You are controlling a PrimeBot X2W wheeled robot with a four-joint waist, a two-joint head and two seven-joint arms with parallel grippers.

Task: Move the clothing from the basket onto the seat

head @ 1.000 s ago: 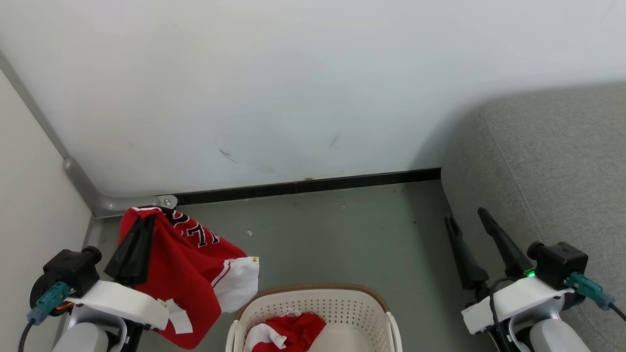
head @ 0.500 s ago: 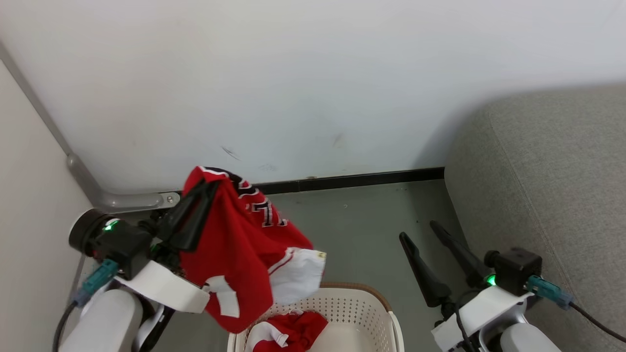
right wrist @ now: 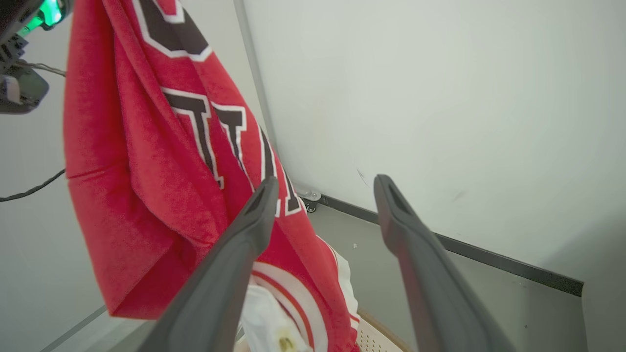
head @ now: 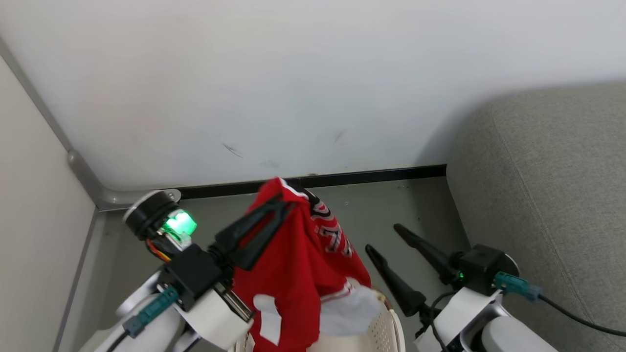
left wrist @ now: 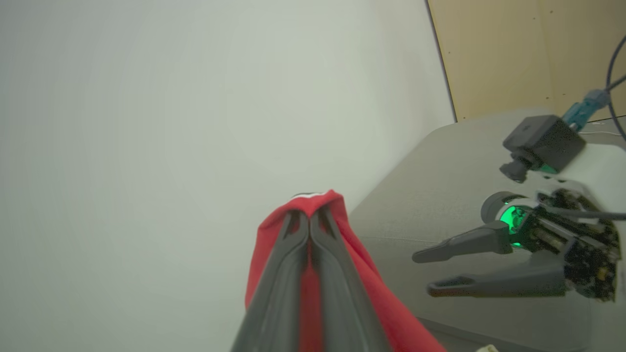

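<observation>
red jersey (head: 298, 264) is hanging from the left gripper (head: 282, 209), whose dark fingers are clenching together on a fold at the garment's top and holding it up above the grey floor (head: 146, 230), in front of the white wall (head: 293, 88). its white sleeve panel (head: 349, 308) is draping down over the cream basket (head: 386, 328) at the bottom edge of the head view. just to the right, the right gripper (head: 383, 238) is hovering with jaws spread wide, apart from the cloth. the grey fabric seat (head: 552, 195) is lying farthest right.
</observation>
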